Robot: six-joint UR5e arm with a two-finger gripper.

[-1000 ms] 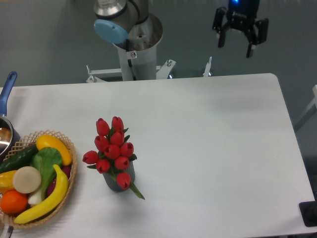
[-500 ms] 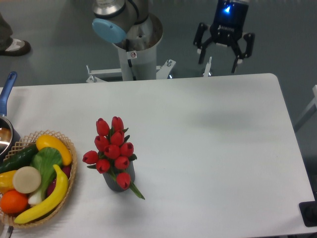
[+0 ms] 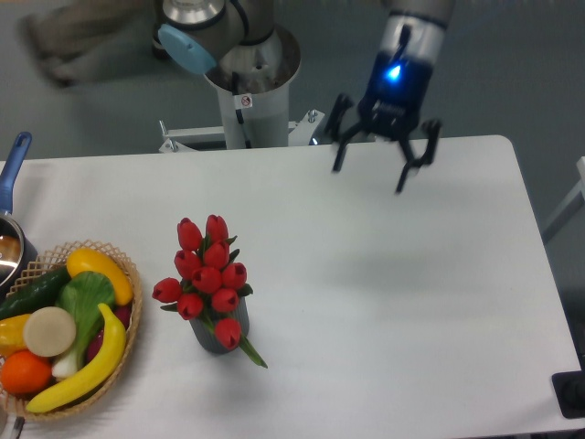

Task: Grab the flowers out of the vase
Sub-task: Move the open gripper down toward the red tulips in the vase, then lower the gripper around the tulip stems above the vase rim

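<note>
Tulips are sitting in a small dark grey vase on the near left part of the white table. They are red buds, bunched close, and they are poking up higher than the vase because the vase is so short. That is good for me, I think, since the stems and buds are standing free for grabbing.

My gripper is hanging in the air over the far side of the table, well apart from the tulips and off to their right. I am holding my two fingers spread wide, and I am holding nothing between them. I am keeping them open so they can fit around the bunch.

Left of the tulips, a wicker basket is holding a banana and other play food. I think I should stay away from that.
</note>
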